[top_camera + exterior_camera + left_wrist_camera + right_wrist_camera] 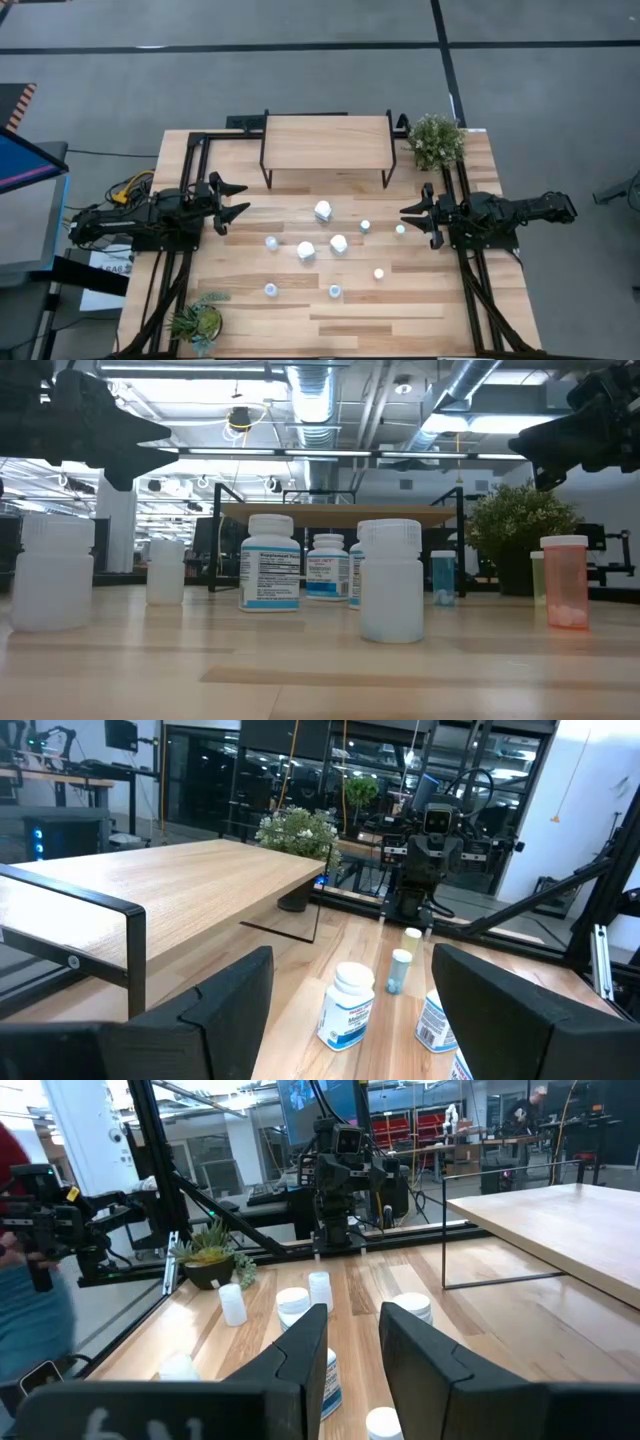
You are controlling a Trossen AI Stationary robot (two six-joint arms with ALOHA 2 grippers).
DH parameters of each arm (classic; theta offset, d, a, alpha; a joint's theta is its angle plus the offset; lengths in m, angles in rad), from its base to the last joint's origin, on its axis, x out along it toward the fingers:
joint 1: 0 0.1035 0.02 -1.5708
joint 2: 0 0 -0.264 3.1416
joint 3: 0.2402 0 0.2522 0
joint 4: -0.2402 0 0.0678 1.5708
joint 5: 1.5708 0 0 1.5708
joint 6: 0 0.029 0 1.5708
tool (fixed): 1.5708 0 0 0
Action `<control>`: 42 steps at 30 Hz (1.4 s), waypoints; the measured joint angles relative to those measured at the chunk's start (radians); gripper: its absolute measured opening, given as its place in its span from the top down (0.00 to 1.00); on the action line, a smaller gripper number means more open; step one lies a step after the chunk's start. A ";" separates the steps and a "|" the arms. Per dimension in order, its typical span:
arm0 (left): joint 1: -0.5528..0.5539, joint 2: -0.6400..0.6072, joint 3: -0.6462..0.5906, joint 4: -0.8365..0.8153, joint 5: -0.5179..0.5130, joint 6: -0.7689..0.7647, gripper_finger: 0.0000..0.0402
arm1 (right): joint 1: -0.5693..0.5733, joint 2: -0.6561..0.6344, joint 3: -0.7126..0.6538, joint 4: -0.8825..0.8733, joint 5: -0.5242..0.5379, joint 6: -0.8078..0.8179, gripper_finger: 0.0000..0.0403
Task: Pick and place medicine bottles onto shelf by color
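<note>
Currently empty: left gripper [243,200] spread wide, right gripper [407,218] parted narrowly, medicine bottles [323,211] standing between both, shelf [327,142] bare beyond. Risks toppling close-packed neighbours, given tight spacing, or mis-sorting by colour.

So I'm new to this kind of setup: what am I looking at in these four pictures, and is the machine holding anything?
These are two dark robot arms at a wooden table. One picture looks straight down from above, one sits at tabletop height, and the other two come from cameras on each arm's wrist. The left gripper and right gripper hover at opposite sides, fingers apart, holding nothing. Between them stand small medicine bottles: some white with blue labels, one orange. At the far edge is a low wooden shelf on black legs, nothing on it yet. A small potted plant sits beside it, another at the near corner.
</note>
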 joint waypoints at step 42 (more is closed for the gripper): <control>0.000 0.000 0.000 0.100 -0.042 -0.338 0.35 | -0.008 0.000 0.022 0.395 0.001 0.043 0.70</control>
